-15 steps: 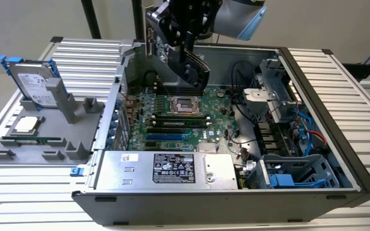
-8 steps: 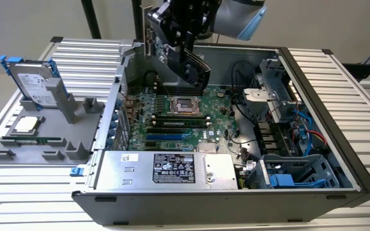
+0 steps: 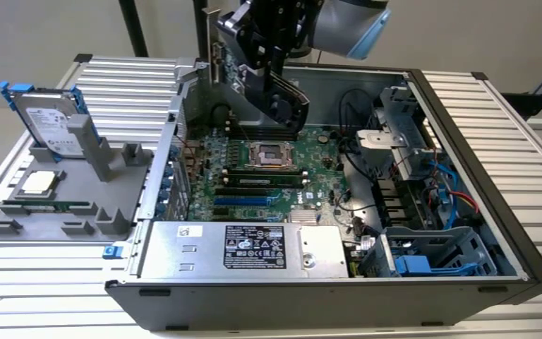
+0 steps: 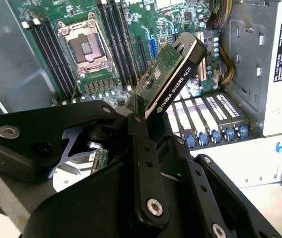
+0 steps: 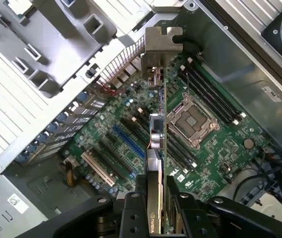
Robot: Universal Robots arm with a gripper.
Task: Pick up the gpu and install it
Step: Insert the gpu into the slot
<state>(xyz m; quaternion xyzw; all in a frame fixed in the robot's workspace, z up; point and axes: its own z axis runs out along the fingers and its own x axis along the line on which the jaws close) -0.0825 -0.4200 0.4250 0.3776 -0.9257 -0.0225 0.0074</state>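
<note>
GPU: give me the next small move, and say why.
Probably ease the gpu down a little toward the expansion slots: the tool grips it, and it hangs above the motherboard, not seated in any slot.

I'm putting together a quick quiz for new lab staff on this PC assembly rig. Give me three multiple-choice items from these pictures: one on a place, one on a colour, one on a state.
1. Where is the graphics card?
A) standing beside the hard drive
B) held over the motherboard
C) lying flat on the motherboard

2. What colour are the rails on the upright hard drive?
A) red
B) yellow
C) blue

3. What is the state of the gripper?
A) shut on the graphics card
B) open and empty
C) shut on the hard drive

Answers:
1. B: the second wrist view shows the card tilted in the air above the board's slots.
2. C: blue strips run along the drive's edges in the exterior view.
3. A: the first wrist view shows it clamping the card from both sides.
</note>
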